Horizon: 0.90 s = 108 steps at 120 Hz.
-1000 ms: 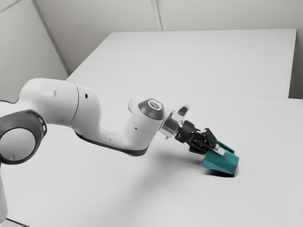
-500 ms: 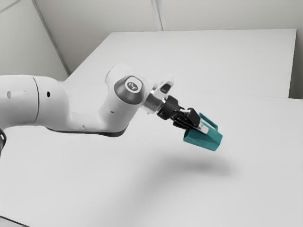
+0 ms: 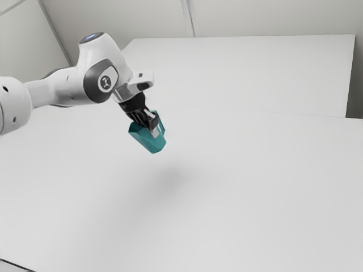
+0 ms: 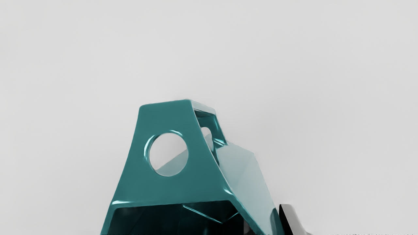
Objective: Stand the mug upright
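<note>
In the exterior view the gripper (image 3: 152, 128) holds the teal mug (image 3: 148, 140) in the air above the table. The mug is tilted, its mouth toward the upper left of that view and its base toward the lower right. In the wrist view the gripper (image 4: 268, 224) is shut on the wall of the mug (image 4: 166, 191); one fingertip (image 4: 291, 219) presses from outside, and a small part of the other shows inside the dark mouth. The handle, with a round hole, stands out beside the fingers.
A white table (image 3: 244, 187) spreads below the mug, with the mug's soft shadow on it. Behind it lies another pale flat surface (image 3: 244, 73), reaching back to the walls. A dark edge line crosses the exterior view's lower left corner.
From low over the table, my hand has lifted the mug and carried it toward the exterior view's left. The hand has turned to point more steeply downward, and the mug has tilted with it.
</note>
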Each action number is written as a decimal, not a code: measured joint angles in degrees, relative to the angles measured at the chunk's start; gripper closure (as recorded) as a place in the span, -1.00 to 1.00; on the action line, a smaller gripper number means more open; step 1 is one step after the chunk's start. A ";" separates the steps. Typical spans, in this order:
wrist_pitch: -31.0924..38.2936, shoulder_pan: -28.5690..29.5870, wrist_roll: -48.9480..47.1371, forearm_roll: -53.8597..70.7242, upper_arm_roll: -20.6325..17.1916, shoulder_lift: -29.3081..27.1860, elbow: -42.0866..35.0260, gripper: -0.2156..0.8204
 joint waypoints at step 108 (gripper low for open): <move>7.83 -3.60 -11.68 12.16 0.76 9.78 -4.97 0.85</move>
